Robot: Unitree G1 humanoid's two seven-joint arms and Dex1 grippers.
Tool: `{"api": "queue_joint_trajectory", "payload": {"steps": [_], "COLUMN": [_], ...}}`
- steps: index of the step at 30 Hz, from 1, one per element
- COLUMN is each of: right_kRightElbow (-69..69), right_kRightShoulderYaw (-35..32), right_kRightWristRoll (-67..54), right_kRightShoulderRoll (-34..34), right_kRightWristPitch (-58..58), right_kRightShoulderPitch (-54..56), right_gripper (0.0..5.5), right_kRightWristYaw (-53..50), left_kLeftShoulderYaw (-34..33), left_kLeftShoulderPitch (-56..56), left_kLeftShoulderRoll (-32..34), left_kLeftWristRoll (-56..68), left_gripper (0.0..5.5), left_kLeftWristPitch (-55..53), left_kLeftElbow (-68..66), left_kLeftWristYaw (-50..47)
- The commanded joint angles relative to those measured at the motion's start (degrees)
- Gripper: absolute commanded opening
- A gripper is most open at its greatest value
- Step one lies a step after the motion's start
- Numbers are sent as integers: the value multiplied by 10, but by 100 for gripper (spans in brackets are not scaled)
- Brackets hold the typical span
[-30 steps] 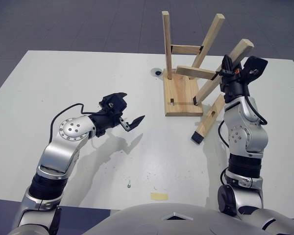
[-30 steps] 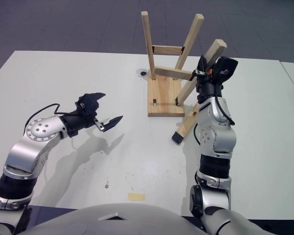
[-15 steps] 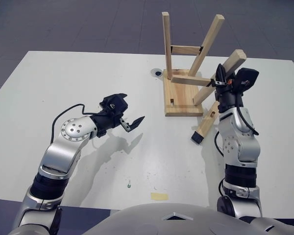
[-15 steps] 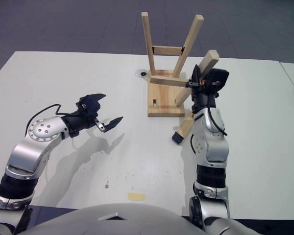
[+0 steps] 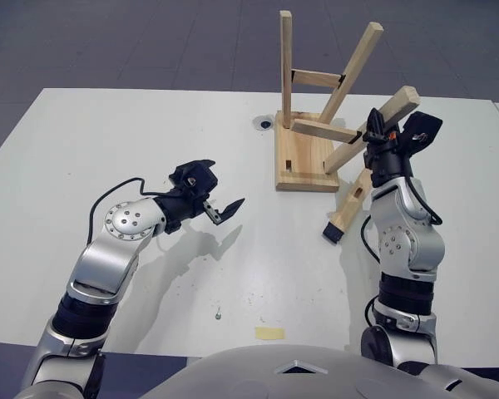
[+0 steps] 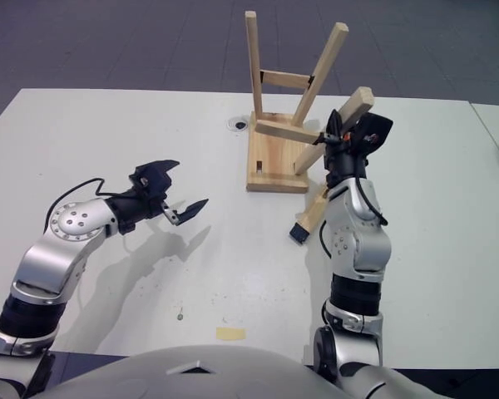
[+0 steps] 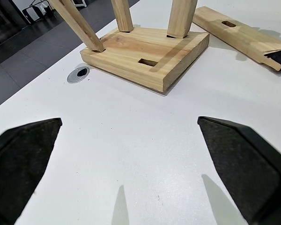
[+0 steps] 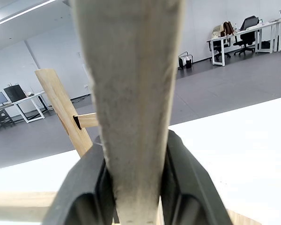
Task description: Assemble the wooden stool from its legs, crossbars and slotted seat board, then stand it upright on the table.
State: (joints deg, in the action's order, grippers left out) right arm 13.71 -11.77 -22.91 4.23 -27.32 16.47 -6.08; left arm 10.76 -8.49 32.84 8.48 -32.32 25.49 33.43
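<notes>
While right fingers [image 8: 84, 187] clamp it, leg [image 5: 399, 104] leans.

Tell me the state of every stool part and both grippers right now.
seat board: on the table, one slot empty.
leaning leg: set in the board, tilted, gripped.
other two legs: set in the board, joined by a crossbar.
loose leg: lying on the table beside the board.
left gripper: open, empty, above the table.
right gripper: shut on the leaning leg.
</notes>
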Motion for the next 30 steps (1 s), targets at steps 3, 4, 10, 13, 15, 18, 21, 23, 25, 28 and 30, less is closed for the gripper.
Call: {"api": "queue_joint_trajectory", "payload": {"steps": [3, 4, 10, 13, 15, 18, 21, 23, 25, 28, 30], "right_kRightElbow": [-33, -29, -30, -36, -44, -44, -34, -26, -16, -2, 10], "right_kRightShoulderYaw": [2, 7, -23, -34, -30, -17, 6, 3, -10, -24, -39], "right_kRightWristRoll": [-7, -4, -34, -41, -40, -37, -23, -27, -38, -55, -68], "right_kRightShoulderRoll": [-14, -11, -8, -3, 4, 13, 28, 27, 19, 14, 14], "right_kRightWristPitch": [-66, -66, -133, -180, -212, -244, -249, -245, -247, -240, -238], "right_kRightShoulderPitch": [-29, -25, 38, 60, 68, 68, 63, 68, 79, 103, 126], "right_gripper": [101, 101, 101, 101, 101, 101, 101, 149, 176, 221, 254], "right_kRightWristYaw": [-7, -2, -22, -32, -28, -20, -5, 0, 0, 4, 5], "left_kLeftShoulderYaw": [6, 8, 9, 11, 12, 15, 16, 17, 19, 19, 20], "left_kLeftShoulderPitch": [1, 1, 4, 3, 5, 9, 11, 13, 13, 12, 11], "left_kLeftShoulderRoll": [5, 5, 6, 6, 4, 2, 0, 0, 0, 1, 1], "left_kLeftWristRoll": [-15, -17, -23, -24, -27, -31, -34, -35, -36, -36, -37], "left_gripper": [540, 540, 540, 540, 540, 540, 540, 540, 540, 540, 540], "left_kLeftWristPitch": [7, 8, 8, 9, 9, 8, 8, 7, 6, 7, 7], "left_kLeftElbow": [-6, -7, -9, -11, -11, -8, -7, -5, -5, -7, -7], "left_kLeftWristYaw": [4, 5, 7, 10, 8, 5, 6, 7, 8, 9, 9]}}
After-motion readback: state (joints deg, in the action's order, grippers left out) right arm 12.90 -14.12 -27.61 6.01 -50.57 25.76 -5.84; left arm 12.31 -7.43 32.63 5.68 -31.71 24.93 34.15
